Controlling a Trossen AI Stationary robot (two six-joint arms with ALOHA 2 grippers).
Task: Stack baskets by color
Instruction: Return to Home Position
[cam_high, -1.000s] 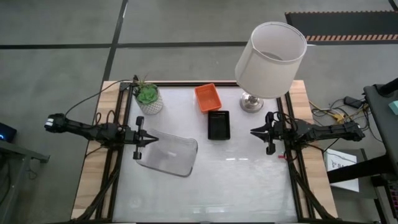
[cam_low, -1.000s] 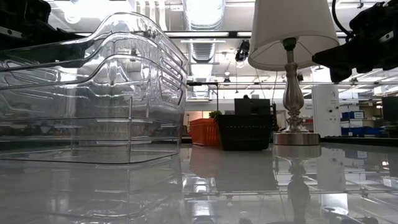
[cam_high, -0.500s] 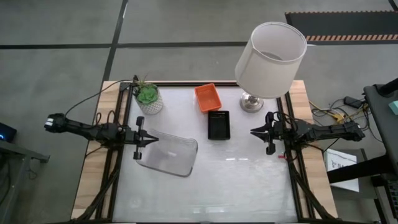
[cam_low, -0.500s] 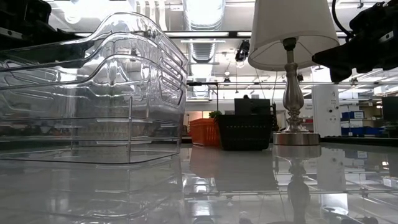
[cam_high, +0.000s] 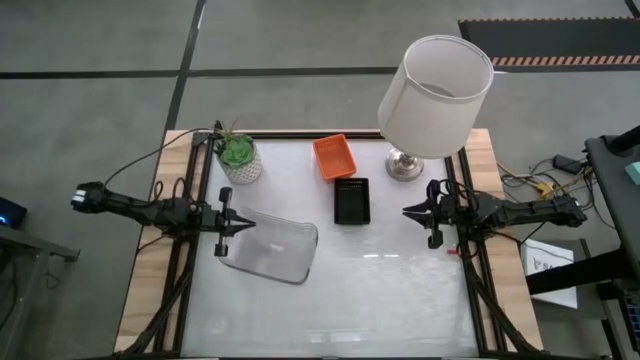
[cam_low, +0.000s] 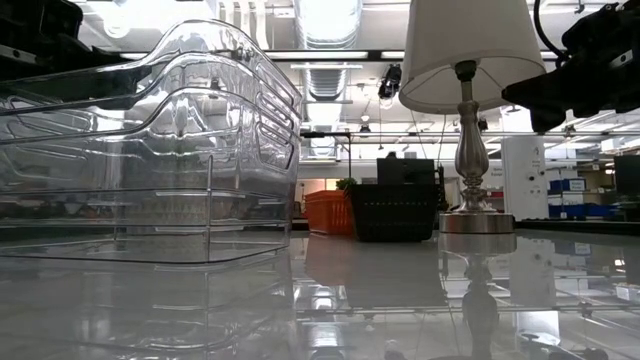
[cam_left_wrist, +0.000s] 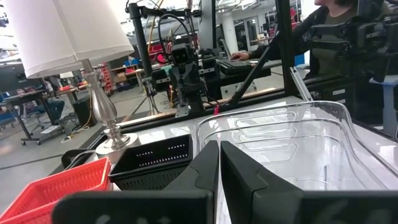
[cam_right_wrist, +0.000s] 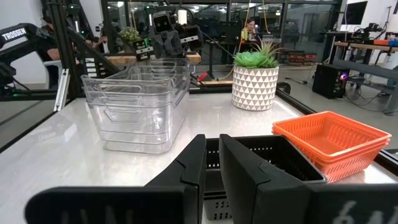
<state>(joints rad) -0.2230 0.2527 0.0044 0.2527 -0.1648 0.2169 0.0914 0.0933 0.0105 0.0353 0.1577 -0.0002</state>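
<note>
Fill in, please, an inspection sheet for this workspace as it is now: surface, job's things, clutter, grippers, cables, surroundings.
Surface: table, white and glossy, mirrors what stands on it.
Job's things: clear trays nested in one stack, left side; orange baskets nested, at the back; black baskets nested, just in front of the orange ones.
Clutter: lamp back right; potted plant back left.
Grippers: left gripper at the clear stack's edge, jaws shut, holding nothing; right gripper near the table's right edge, jaws shut, holding nothing.
Cables: cable looping off the back left corner; bundle on the floor, right.
Surroundings: person beyond the table; striped mat on the floor.
</note>
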